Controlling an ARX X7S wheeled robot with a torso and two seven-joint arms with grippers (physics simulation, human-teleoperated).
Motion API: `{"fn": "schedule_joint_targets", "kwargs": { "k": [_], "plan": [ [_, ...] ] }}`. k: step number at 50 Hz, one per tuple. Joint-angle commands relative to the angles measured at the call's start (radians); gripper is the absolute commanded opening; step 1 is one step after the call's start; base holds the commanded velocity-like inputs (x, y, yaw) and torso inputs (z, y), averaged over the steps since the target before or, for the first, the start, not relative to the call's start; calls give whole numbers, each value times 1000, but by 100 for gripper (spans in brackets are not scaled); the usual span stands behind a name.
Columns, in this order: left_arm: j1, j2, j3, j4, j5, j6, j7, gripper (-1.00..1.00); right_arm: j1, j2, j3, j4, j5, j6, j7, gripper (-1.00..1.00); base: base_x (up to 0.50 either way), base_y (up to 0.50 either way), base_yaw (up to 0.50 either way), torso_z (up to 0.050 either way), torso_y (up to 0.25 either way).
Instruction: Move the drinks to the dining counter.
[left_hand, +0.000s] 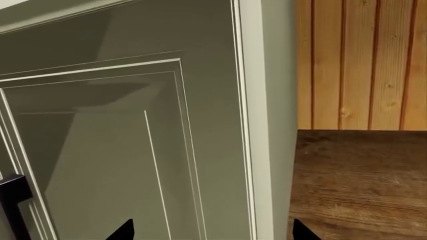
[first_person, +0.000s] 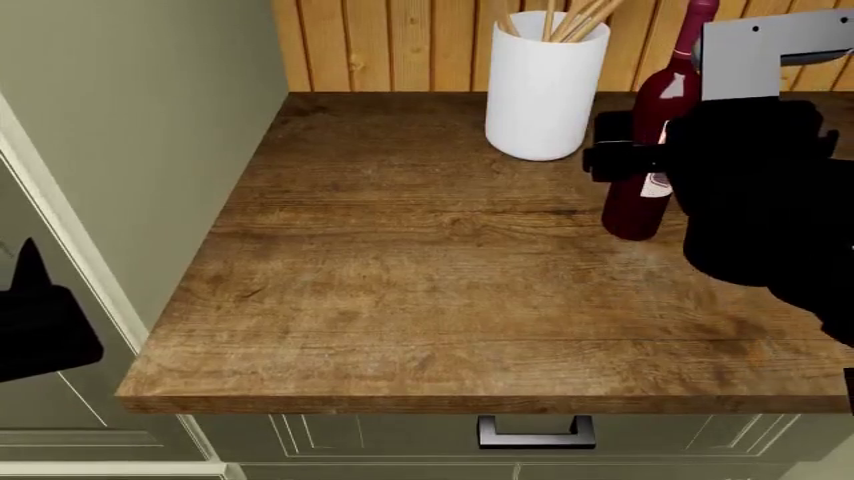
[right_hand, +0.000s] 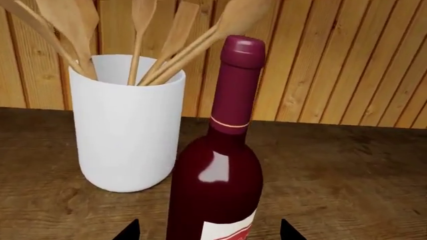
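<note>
The wine bottle (first_person: 650, 150) is seen upright at the upper right of the head view on the dark wood worktop (first_person: 400, 270), and it is framed between the spread fingertips of the right gripper (right_hand: 208, 231), apparently so that a grasp around its body can be made; no closure on it is shown yet. Just left of it, wooden utensils (right_hand: 160, 40) are held upright in a white crock (right_hand: 127, 125). The left gripper (left_hand: 212, 231) is held wide and empty before a pale cabinet door (left_hand: 120, 150).

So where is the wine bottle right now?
In the head view the wine bottle stands upright at the right of the dark wood worktop, beside the white utensil holder, with the right gripper around it.
</note>
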Motion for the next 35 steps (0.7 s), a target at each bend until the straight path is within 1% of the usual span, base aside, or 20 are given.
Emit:
{"fn": "schedule_joint_targets", "kwargs": {
  "k": [1,7,16,22,26,31,32,35],
  "plan": [
    [-25,-10,29,-3,-2,11,-5,100,27,-21,-31,97,-56,-24,-55,100,0,0,0,0,0],
    [-23,-11,31,-6,3,9,0,100,48,-41,-61,154,-93,-37,-93,100,0,0,0,0,0],
    [-21,-8,37,-7,11,8,1,100,66,-81,-107,277,-158,-100,-200,100,0,0,0,0,0],
    [-5,1,29,-9,22,0,7,100,58,-87,-105,359,-184,-136,-218,100,0,0,0,0,0],
    [-21,-4,52,-9,22,7,0,100,64,-96,-113,382,-195,-143,-227,100,0,0,0,0,0],
    [-17,-4,49,-6,21,9,0,100,70,-100,-121,392,-203,-143,-231,100,0,0,0,0,0],
    [-12,-4,41,-5,20,9,1,100,71,-99,-121,393,-202,-139,-228,-100,0,0,0,0,0],
    [0,-3,23,-5,20,7,7,100,65,-92,-115,373,-192,-137,-231,-100,0,0,0,0,0]
  ]
}}
